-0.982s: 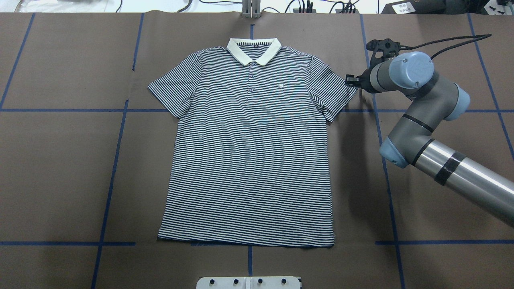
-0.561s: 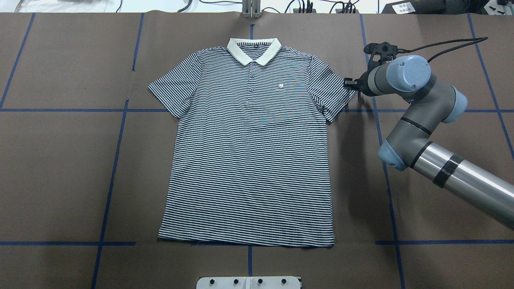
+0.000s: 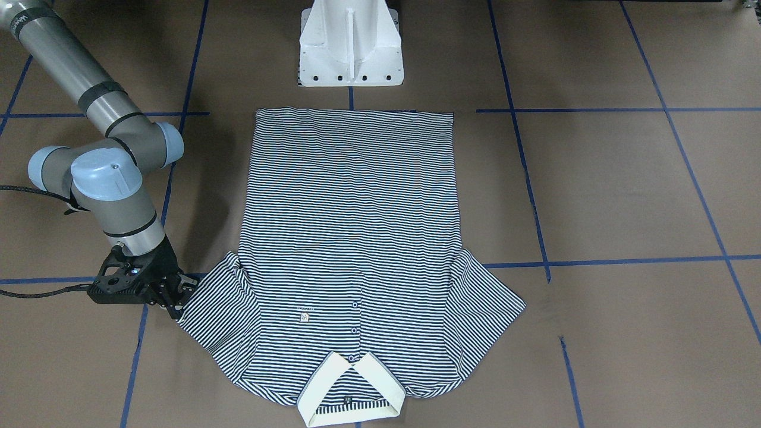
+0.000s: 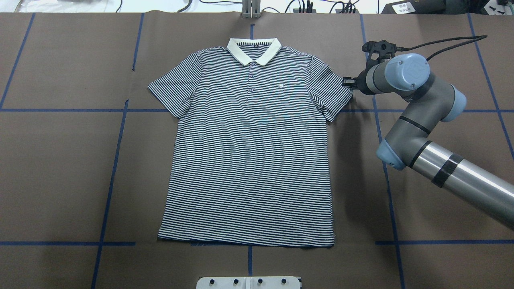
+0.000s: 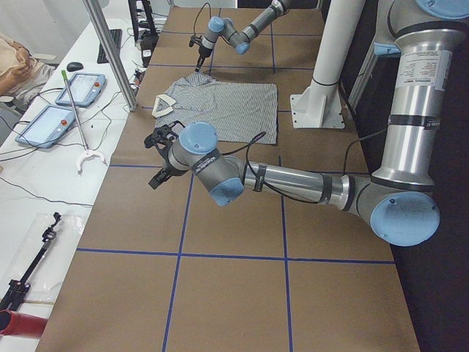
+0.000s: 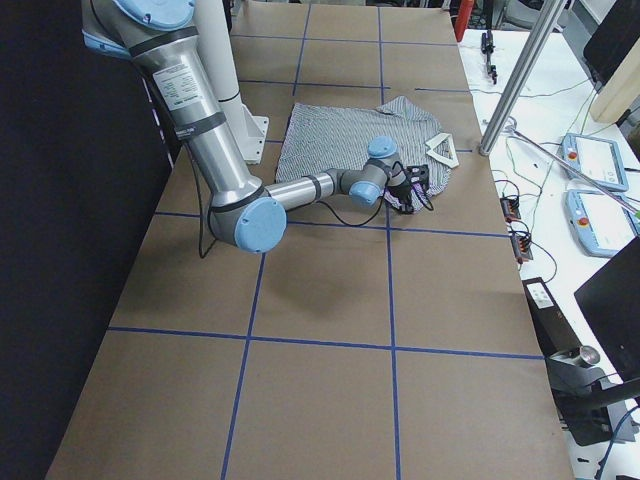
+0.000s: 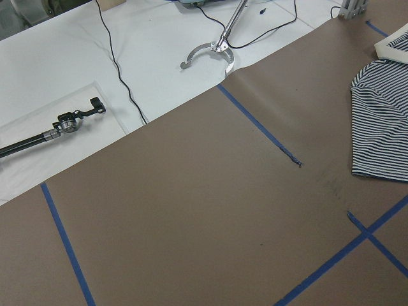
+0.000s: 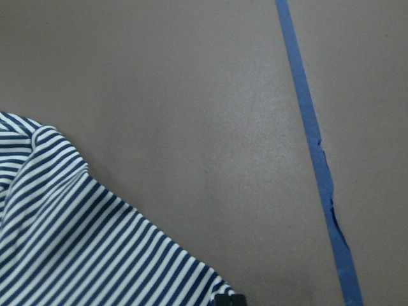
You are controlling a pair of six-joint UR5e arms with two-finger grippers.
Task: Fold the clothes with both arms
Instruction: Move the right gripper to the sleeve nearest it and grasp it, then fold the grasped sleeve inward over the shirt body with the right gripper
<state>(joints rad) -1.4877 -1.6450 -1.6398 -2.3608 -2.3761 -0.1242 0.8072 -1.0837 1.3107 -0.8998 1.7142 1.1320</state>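
Observation:
The striped polo shirt (image 4: 251,152) lies flat and face up on the brown table, with its cream collar (image 4: 253,50) at the far side. My right gripper (image 4: 346,82) sits low at the outer edge of the shirt's sleeve (image 4: 335,94) and looks open. In the front-facing view its fingers (image 3: 178,300) touch that sleeve's hem. The right wrist view shows the sleeve corner (image 8: 76,242) beside one fingertip. My left gripper (image 5: 155,180) shows only in the exterior left view, above bare table left of the shirt. I cannot tell whether it is open or shut.
The white pedestal base (image 3: 351,44) stands just behind the shirt's hem. Blue tape lines (image 4: 116,152) cross the brown table cover. A white side bench with cables and tools (image 7: 127,57) runs past the table's far edge, with a metal post (image 5: 110,51) there.
My right gripper has moved a little left, onto the edge of the sleeve, and the sleeve tip has shifted slightly. The rest of the shirt has not moved.

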